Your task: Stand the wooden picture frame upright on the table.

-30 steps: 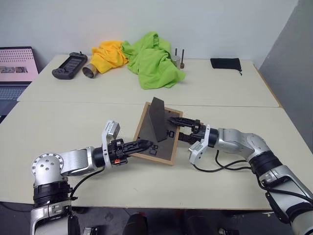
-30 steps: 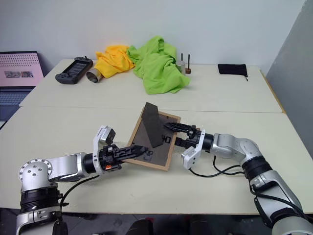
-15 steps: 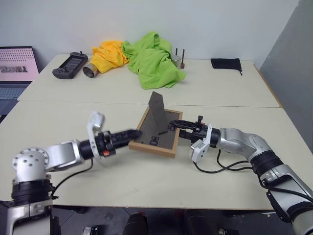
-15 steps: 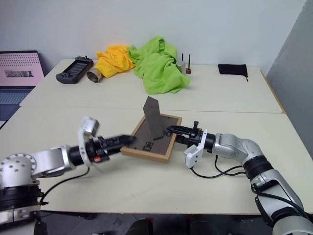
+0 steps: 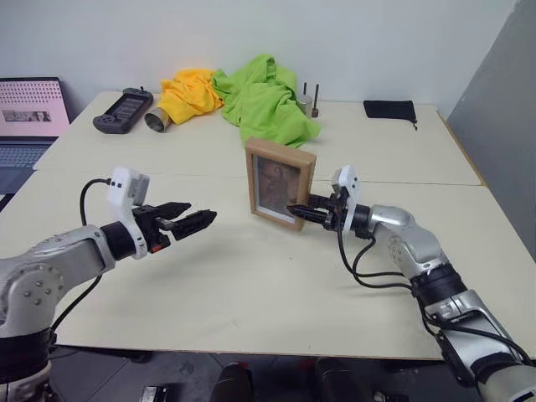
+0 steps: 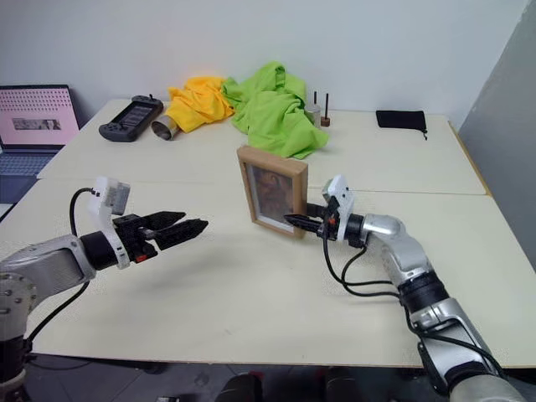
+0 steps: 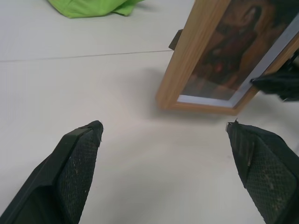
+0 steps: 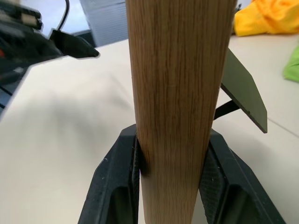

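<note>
The wooden picture frame (image 5: 280,184) is held upright just above the table near the middle, its brownish portrait facing us and its dark fold-out stand (image 8: 243,88) angled out behind. We see the right gripper (image 5: 295,211) clamped on the frame's lower right edge, one black finger pressed against each face of the wood. The left gripper (image 5: 194,219) hangs above the tabletop well to the left of the frame, fingers spread wide and holding nothing. Green cloth (image 5: 264,96) and yellow cloth (image 5: 186,90) lie heaped at the far side.
</note>
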Robot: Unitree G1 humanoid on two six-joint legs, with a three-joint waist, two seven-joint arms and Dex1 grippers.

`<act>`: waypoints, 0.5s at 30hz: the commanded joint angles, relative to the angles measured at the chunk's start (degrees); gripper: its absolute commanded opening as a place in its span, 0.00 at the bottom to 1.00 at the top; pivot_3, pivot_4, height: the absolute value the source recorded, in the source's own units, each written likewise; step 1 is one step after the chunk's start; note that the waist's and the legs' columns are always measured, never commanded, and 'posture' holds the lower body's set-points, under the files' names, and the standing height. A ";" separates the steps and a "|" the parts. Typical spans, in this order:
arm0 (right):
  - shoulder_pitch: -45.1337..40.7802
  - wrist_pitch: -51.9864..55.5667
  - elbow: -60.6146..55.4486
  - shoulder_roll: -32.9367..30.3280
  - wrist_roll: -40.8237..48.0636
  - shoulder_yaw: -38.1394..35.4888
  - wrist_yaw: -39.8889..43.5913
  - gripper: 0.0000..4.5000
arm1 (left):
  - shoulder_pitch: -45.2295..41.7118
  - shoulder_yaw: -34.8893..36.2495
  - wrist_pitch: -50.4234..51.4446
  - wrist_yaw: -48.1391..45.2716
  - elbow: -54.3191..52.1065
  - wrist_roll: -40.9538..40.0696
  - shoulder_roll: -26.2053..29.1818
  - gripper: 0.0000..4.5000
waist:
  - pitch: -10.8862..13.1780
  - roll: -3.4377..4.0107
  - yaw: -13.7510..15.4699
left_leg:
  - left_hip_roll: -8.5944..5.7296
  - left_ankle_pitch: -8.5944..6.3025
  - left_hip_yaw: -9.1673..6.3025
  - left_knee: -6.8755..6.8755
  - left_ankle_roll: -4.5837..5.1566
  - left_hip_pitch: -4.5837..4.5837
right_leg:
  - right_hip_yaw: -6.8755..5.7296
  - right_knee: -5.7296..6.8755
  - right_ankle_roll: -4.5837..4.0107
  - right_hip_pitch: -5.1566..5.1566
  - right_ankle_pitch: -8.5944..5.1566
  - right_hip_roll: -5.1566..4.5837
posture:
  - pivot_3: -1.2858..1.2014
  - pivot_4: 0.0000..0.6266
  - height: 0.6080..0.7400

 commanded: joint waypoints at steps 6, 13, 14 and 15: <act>-3.02 2.30 11.44 4.45 -3.42 -5.78 3.97 0.29 | 1.72 -0.82 -3.82 -1.89 -3.38 5.71 -2.90 1.00 | 0.00 0.00 -0.22 | 0.00 -0.02 0.03 -0.03 0.01 -0.17 | 0.00 -0.04 -0.01 -0.15 0.00 0.00 | 0.52 0.24 1.00; 1.23 1.42 7.76 4.84 -7.16 -5.76 5.23 0.60 | 0.55 -2.10 -3.88 -2.87 -2.10 7.99 -4.85 1.00 | 0.00 0.00 -0.24 | 0.00 -0.03 0.02 -0.01 0.02 -0.15 | -0.02 -0.03 0.00 -0.12 0.00 0.00 | 0.52 0.24 1.00; 1.79 1.56 6.96 4.71 -7.44 -5.90 5.35 0.65 | 0.09 -2.40 -3.74 -3.00 -1.97 8.11 -5.25 1.00 | 0.00 0.00 -0.25 | 0.00 -0.03 0.02 0.00 0.02 -0.15 | -0.02 -0.01 0.01 -0.12 0.00 0.00 | 0.52 0.24 1.00; 2.56 1.87 5.76 4.37 -7.64 -6.00 5.38 0.71 | -0.50 -2.75 -3.66 -3.07 -1.67 8.30 -5.66 1.00 | 0.00 0.00 -0.25 | 0.00 -0.03 0.02 0.01 0.02 -0.15 | -0.02 -0.01 0.02 -0.12 0.01 0.00 | 0.52 0.24 1.00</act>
